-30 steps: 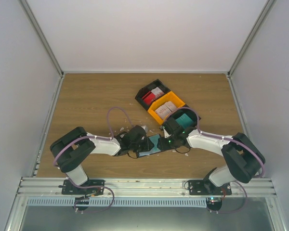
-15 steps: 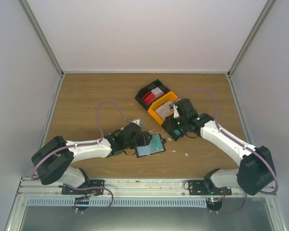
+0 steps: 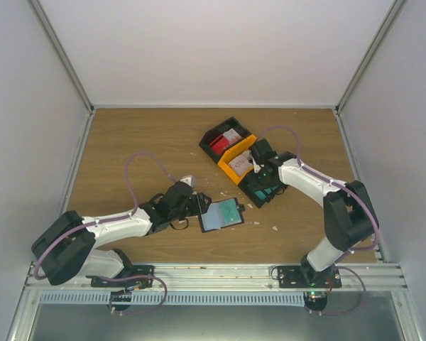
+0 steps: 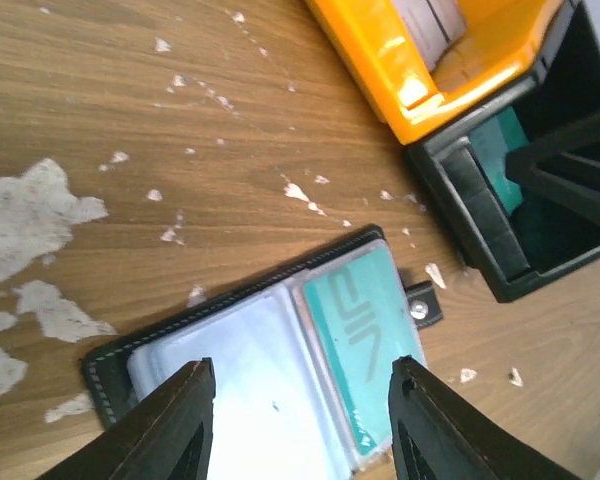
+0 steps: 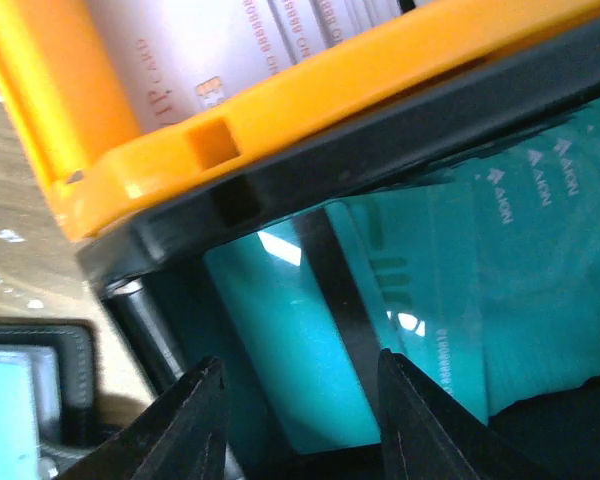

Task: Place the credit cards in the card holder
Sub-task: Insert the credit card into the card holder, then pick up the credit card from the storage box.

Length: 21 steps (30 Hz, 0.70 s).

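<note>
The card holder (image 3: 220, 214) is a black wallet lying open on the table, with a teal credit card (image 4: 365, 345) in its right clear slot. In the left wrist view the wallet (image 4: 230, 360) lies just beyond my left gripper (image 4: 302, 405), which is open and empty above its near edge; in the top view this gripper (image 3: 199, 208) is at the wallet's left side. My right gripper (image 5: 300, 400) is open and empty, reaching into the black bin over a stack of teal credit cards (image 5: 500, 280); it also shows in the top view (image 3: 259, 174). Whitish cards (image 5: 230, 50) fill the yellow bin.
Three bins stand in a diagonal row: a black one with red-and-white cards (image 3: 220, 142), a yellow one (image 3: 236, 150), and a black one with teal cards (image 3: 254, 193). White crumbs and patches (image 4: 40, 200) dot the wood. The wallet's corner (image 5: 30, 335) shows beside the bin.
My right gripper left the wallet, moved up to the bins and now reaches into the teal-card bin. My left gripper drew back a little to the left; the wallet lies open with the teal card in it.
</note>
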Each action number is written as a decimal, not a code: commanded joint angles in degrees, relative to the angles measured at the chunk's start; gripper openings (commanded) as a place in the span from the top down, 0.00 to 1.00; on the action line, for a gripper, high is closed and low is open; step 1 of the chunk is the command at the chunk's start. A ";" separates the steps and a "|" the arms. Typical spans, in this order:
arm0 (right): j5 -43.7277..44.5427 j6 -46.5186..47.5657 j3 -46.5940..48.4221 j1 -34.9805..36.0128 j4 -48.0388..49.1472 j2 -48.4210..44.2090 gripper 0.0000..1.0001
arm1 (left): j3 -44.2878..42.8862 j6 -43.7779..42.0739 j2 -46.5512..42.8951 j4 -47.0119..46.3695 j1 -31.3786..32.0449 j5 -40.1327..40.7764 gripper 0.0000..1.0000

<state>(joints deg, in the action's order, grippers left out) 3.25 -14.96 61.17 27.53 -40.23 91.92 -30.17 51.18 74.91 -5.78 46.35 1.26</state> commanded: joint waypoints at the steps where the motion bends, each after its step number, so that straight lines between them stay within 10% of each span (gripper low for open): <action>1: 4.68 0.46 3.21 -1.59 -2.92 3.30 0.60 | 0.19 -1.86 -0.20 -6.64 -0.76 -5.15 0.51; 21: -5.06 4.08 6.92 -4.50 -3.21 14.36 0.53 | -18.33 1.07 25.83 -11.69 -2.34 -16.74 0.59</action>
<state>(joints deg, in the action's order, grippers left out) 0.91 -12.27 67.13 23.70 -42.57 102.83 -44.29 52.01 96.90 -16.67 45.08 -14.24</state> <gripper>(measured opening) 0.474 0.424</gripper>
